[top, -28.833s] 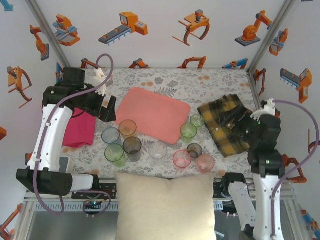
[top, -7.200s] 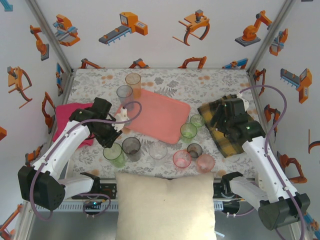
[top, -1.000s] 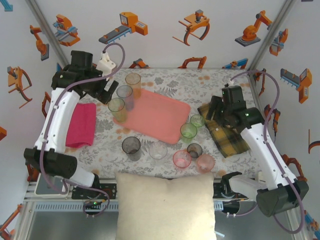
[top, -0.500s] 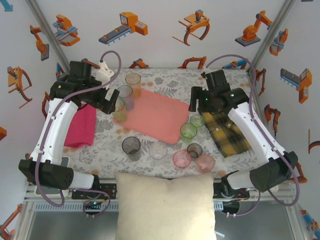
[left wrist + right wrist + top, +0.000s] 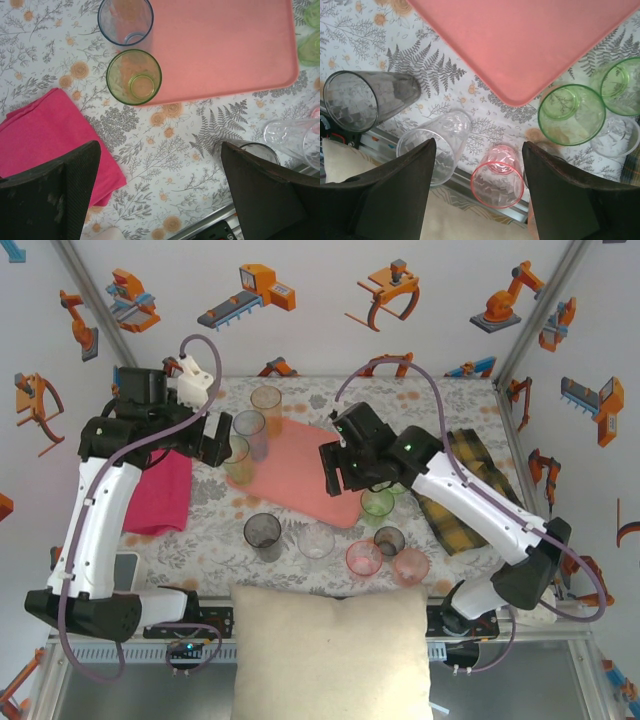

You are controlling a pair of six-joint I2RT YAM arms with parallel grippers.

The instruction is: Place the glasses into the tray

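**Green glass released at tray corner**

The left gripper (image 5: 160, 175) has backed off, jaws spread wide and empty, above the green glass (image 5: 134, 76) standing at the left corner of the salmon tray (image 5: 225, 45). The right gripper (image 5: 477, 170), jaws parted and empty, has swung from the plaid cloth (image 5: 487, 472) to the tray's near edge.

In the top view, one corner of the tray (image 5: 290, 465) is being covered by the right arm (image 5: 470, 505), and the plaid cloth (image 5: 485, 458) is being crossed by it too. The pink cloth (image 5: 160, 490) is being partly hidden by the left arm (image 5: 100, 505). In the left wrist view, a blue glass (image 5: 125, 22) is being cut off by the top edge, and a grey glass (image 5: 256, 148) is being half hidden behind a finger (image 5: 265, 195). In the right wrist view, a green glass (image 5: 622, 85) is being cut off by the right edge.
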